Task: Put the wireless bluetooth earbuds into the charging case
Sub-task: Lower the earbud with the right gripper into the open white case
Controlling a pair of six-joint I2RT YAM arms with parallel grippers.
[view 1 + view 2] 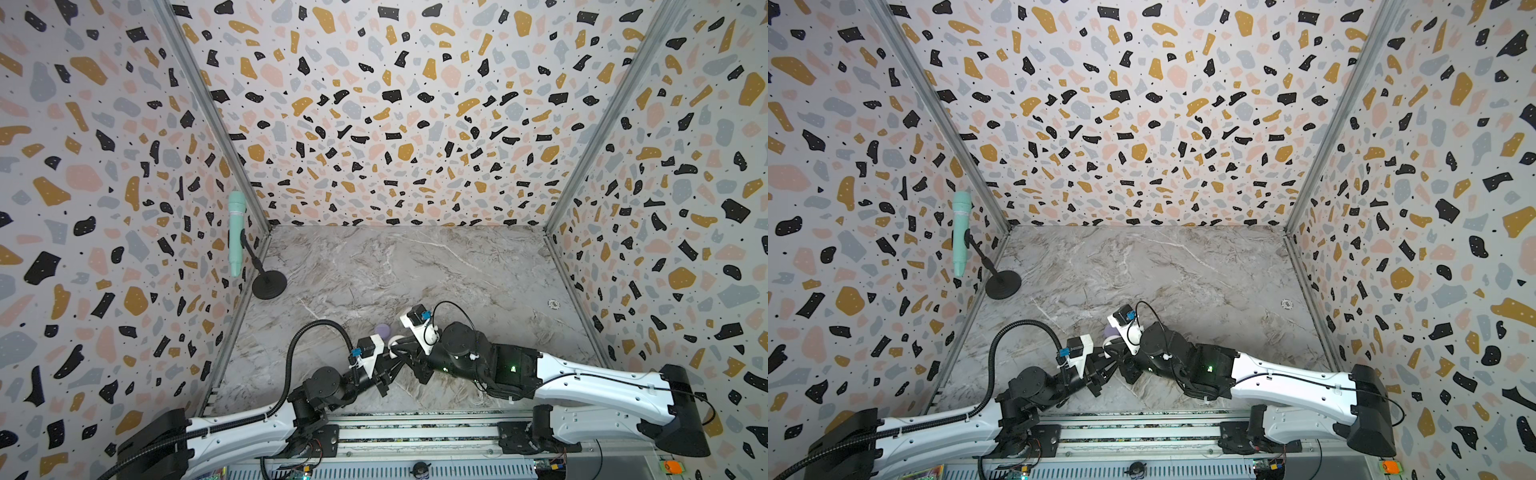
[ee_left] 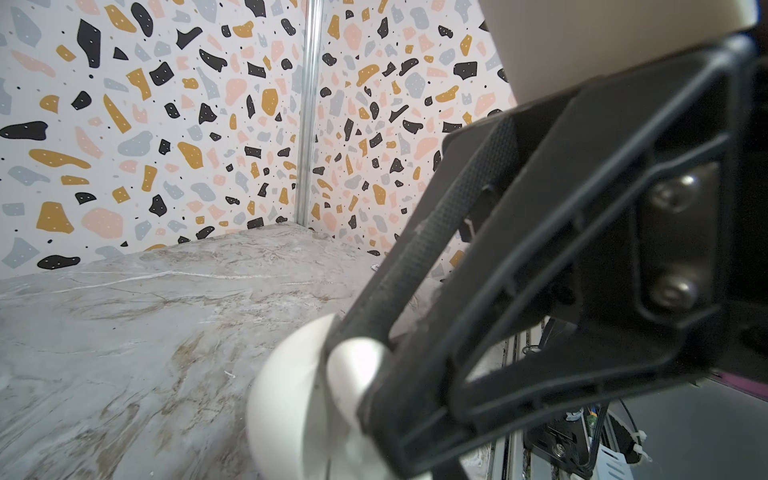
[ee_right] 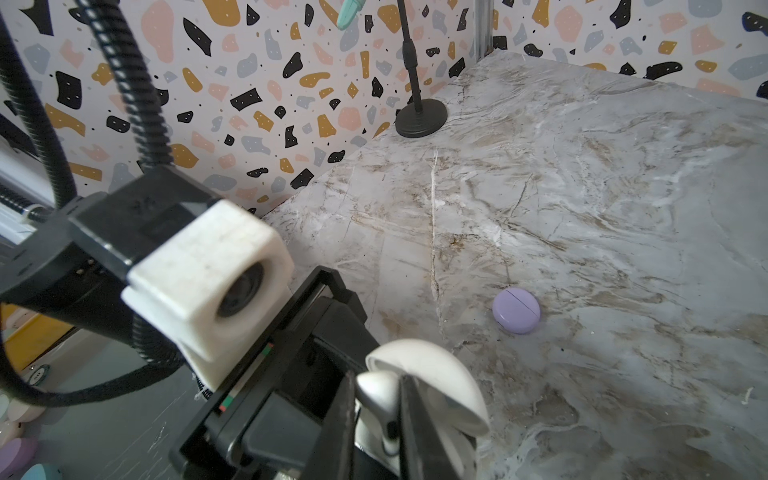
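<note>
A white charging case (image 3: pixel 440 374) hangs open above the table's front middle; in both top views it shows as a white spot (image 1: pixel 392 341) (image 1: pixel 1109 341) between the two arms. My left gripper (image 1: pixel 394 354) is shut on its lower half. My right gripper (image 3: pixel 377 380) is shut on a white earbud (image 3: pixel 374 399), held at the case's open mouth under the lid. In the left wrist view the earbud (image 2: pixel 357 365) sits against the case (image 2: pixel 286 399), with a right finger (image 2: pixel 415 291) over it. A closed lavender case (image 3: pixel 516 311) lies on the table just beyond.
A mint microphone (image 1: pixel 237 232) on a black stand with a round base (image 1: pixel 269 284) occupies the back left corner. A small round fitting (image 1: pixel 553 304) sits at the right. Patterned walls close three sides; a metal rail (image 1: pixel 415 424) runs along the front.
</note>
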